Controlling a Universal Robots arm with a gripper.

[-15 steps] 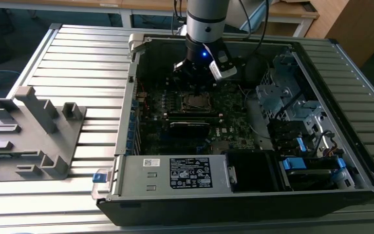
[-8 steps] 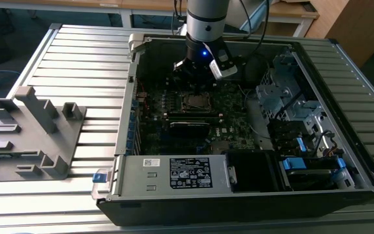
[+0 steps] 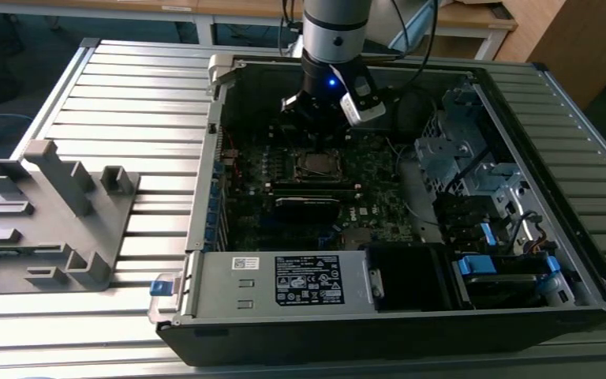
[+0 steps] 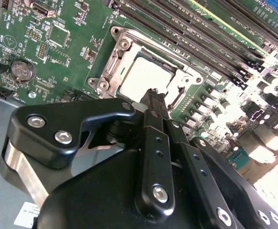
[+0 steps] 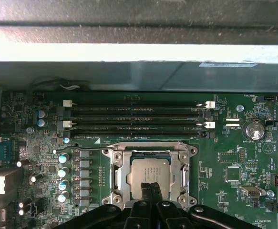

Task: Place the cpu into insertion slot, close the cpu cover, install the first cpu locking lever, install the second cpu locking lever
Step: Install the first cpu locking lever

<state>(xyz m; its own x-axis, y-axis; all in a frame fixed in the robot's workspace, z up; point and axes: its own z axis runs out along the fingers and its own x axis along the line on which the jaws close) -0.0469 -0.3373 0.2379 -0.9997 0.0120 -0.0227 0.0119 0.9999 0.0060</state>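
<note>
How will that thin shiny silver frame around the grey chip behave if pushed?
The thin shiny silver metal cpu cover looks like stiff sheet, probably keeping its shape. Its glossy face may let the black fingers slip. It lies flat around the grey square cpu, so likely little give.

Wooden desks stand behind the ribbed grey table.

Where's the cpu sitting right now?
In the first wrist view the cpu lies seated in the motherboard, framed by the cpu cover, beside the memory slots, with the gripper over one edge.
</note>
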